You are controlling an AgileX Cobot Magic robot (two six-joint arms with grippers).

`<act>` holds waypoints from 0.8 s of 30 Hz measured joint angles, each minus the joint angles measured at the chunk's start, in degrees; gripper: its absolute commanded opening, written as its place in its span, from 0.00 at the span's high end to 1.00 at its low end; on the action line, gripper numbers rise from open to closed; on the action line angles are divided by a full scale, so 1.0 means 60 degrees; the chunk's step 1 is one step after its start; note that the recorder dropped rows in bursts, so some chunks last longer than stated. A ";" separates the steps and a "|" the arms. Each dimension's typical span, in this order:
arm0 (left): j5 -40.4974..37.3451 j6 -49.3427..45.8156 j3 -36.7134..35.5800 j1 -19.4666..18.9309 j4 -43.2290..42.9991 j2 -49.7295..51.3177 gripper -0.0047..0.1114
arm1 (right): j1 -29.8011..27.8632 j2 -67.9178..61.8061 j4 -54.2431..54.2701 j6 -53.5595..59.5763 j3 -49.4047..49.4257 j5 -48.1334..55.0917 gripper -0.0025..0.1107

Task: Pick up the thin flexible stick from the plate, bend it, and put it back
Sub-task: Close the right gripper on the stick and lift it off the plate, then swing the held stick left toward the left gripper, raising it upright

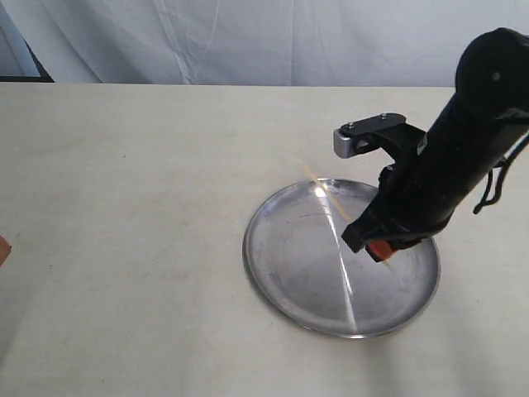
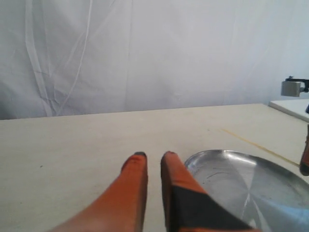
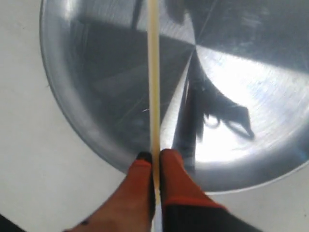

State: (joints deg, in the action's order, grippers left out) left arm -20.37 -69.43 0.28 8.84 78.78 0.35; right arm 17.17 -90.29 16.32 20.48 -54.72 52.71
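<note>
Stick: the thin flexible stick point(image 3: 153, 72) is very slender, straight and pale tan-yellow. One end is pinched in the jaws and the rest reaches out unsupported over the plate. It appears lifted clear of the metal, with no bend in it.
Plate: the plate point(image 1: 273, 281) is round, shallow, polished silver metal with a low raised rim and streaked by bright reflections. Nothing else lies in it.
Right gripper: the right gripper point(image 3: 154, 157) has orange-tipped jaws clenched on the stick's near end, above the plate's edge.
Left gripper: the left gripper point(image 2: 153, 155) has its jaws drawn almost together on nothing. It sits high over the counter beside the plate.
Counter: the counter point(image 1: 124, 207) is matte, pale beige and flat.
Step in hand: judged as pick-up done, bend not yet made.
Next move: the free end likely needs holding or pressing, with gentle flexing, since so thin a stick could snap.
</note>
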 measured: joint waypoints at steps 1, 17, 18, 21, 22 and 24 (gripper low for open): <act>0.0000 0.0000 0.0000 0.0000 -0.0208 0.0000 0.84 | 0.0030 0.0177 0.0102 0.0000 0.0160 0.0000 0.99; 0.0180 0.0274 0.0000 0.0000 0.1606 0.0000 0.84 | 0.1265 0.2761 0.2128 0.0300 0.1513 0.0318 0.99; 0.0165 0.0340 0.0000 0.0000 0.2144 0.0000 0.84 | 0.1328 0.2879 0.2421 0.0468 0.1655 0.0301 0.99; 0.0098 0.0912 0.0000 0.0000 0.3065 0.0000 0.84 | 0.1528 0.3141 0.3520 0.1367 0.2092 0.0283 0.99; 0.0098 0.1354 0.0000 0.0000 0.3195 -0.0004 0.84 | 0.1616 0.3187 0.3879 0.1709 0.2240 0.0283 0.99; 0.0028 0.2217 0.0000 0.0000 0.3341 -0.0004 0.84 | 0.1764 0.3248 0.4809 0.2608 0.2503 0.0283 0.99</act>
State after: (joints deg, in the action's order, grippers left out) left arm -20.20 -56.13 0.28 8.84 98.83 0.33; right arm 27.75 -70.80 45.17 36.12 -39.71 54.41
